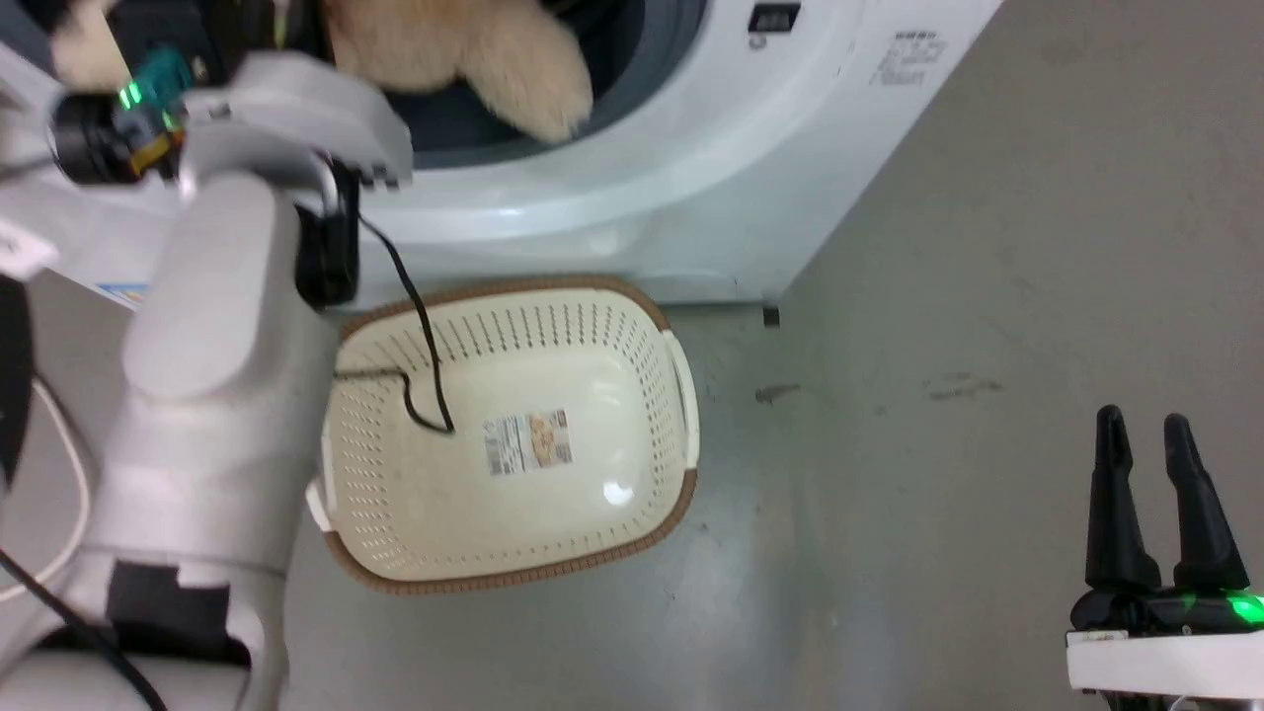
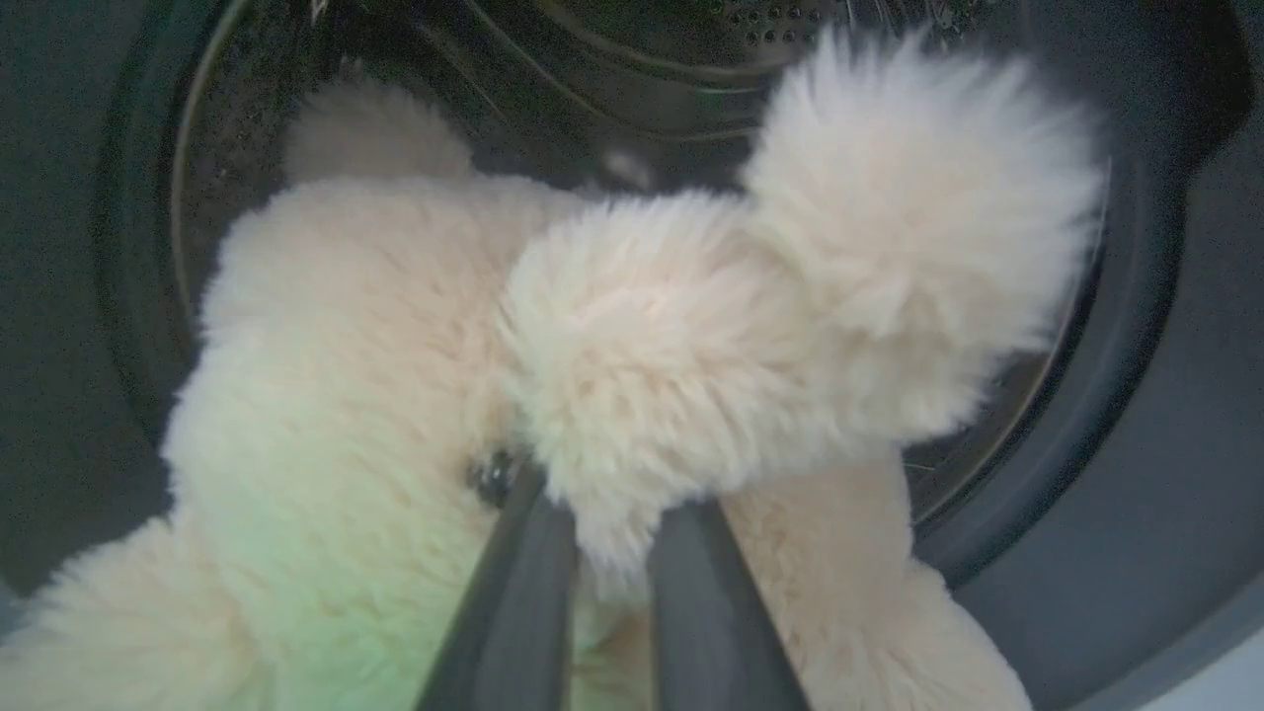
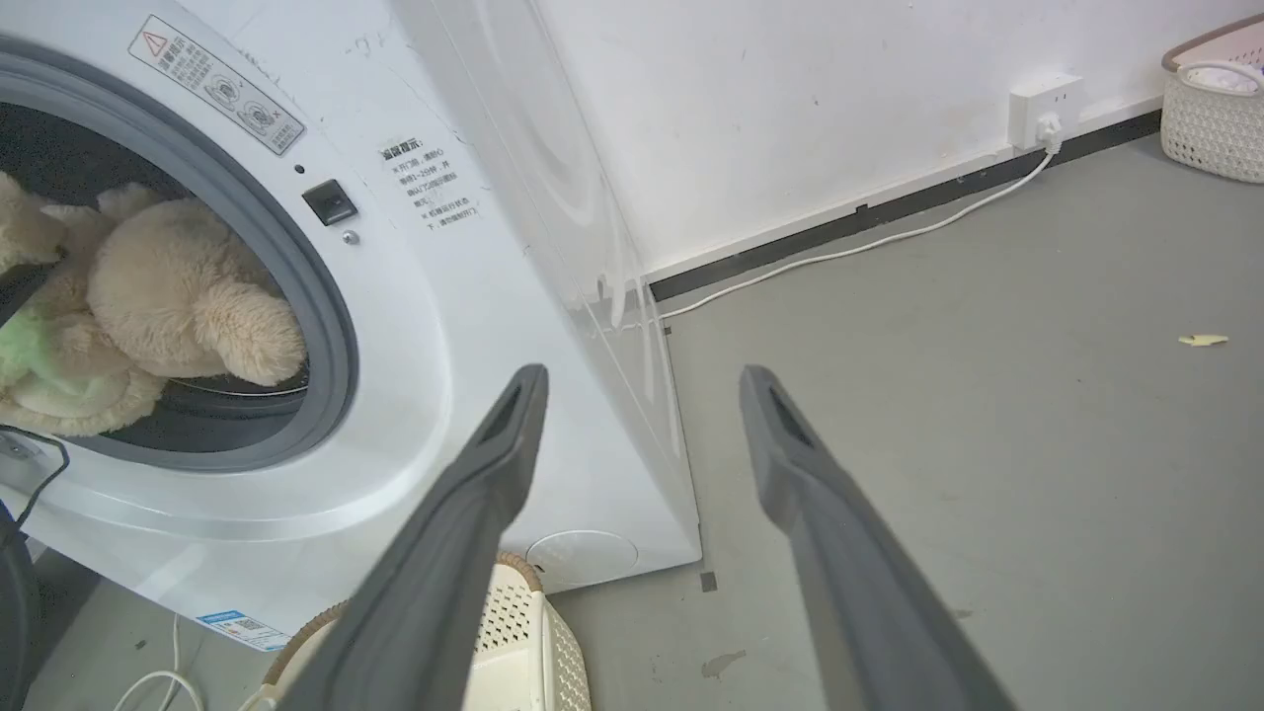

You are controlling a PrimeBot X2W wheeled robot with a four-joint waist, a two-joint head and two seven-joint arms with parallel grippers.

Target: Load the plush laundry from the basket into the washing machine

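- While most of it lies within the drum (image 2: pixel 632 39), the plush laundry (image 2: pixel 375 326) is seen in the mouth of the washing machine (image 1: pixel 691 178), with one shaggy limb resting on the grey gasket (image 3: pixel 331 326).
- A tuft of its fur is pinched between the two dark fingers of the left gripper (image 2: pixel 612 504), which is closed on it inside the door opening.
- The basket (image 1: pixel 513 578) is set on the grey floor (image 1: pixel 987 247) just in front of the washer, its inner floor and paper label (image 1: pixel 528 441) exposed; a black cable (image 1: pixel 425 336) hangs in the air above it.
- The right gripper (image 1: pixel 1142 423) is held well apart, over the floor, its fingers spread with nothing between them.
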